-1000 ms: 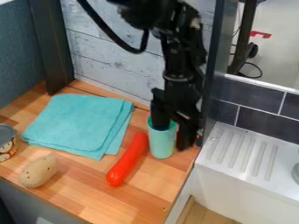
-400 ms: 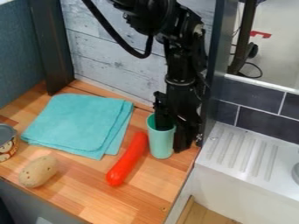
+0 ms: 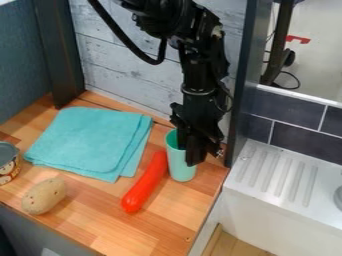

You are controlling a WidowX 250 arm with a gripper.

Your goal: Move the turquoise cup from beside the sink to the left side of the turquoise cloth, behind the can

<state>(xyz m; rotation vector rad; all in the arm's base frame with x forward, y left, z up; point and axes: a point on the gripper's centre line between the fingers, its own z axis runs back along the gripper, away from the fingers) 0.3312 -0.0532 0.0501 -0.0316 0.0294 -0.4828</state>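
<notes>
The black gripper [image 3: 188, 148] hangs over the right part of the wooden counter, at a mint-green cup [image 3: 181, 169]. One finger dips into the cup's mouth and the other lies against its outer right side, so the gripper is shut on the cup's wall. The cup stands upright on the counter, its right rim partly hidden by the gripper. Just left of it lies a long red sausage-shaped object [image 3: 145, 183], slanting down toward the front.
A folded turquoise cloth [image 3: 90, 142] lies at the back left. A potato [image 3: 44, 196] and a can [image 3: 8, 164] are at the front left. To the right stand a dark post [image 3: 242, 100] and a white sink with a ridged drainboard [image 3: 280, 175].
The outer finger has closed in from the right against the cup's side. The gripper has shifted slightly left, and the cup has moved a little left with it.
</notes>
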